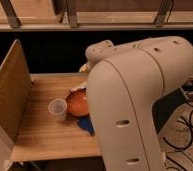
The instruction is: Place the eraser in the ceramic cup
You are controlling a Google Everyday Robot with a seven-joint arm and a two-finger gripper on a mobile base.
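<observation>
Nearest the camera, the arm (140,100) is filling the right half of the view and hiding the right end of the table (45,135). The gripper is sitting somewhere behind that bulk, out of sight, so I cannot tell its state or whether it is holding anything. Beyond the table's front edge, a blue scrap (86,125) is lying half under the arm. The cup (57,108) is standing upright just past it, its mouth showing nothing inside, just beside the orange bowl (76,103). A small pale object (78,89) is lying at the bowl's far rim; I cannot tell whether it is the eraser, which is otherwise not showing. In my judgement nothing is yet done: finding, grasping and dropping are all remaining. The cup is leaving bare wood to its left and front, but a tall board (10,97) is walling the left edge. The bowl is crowding its right, and the far edge is dropping into darkness.
</observation>
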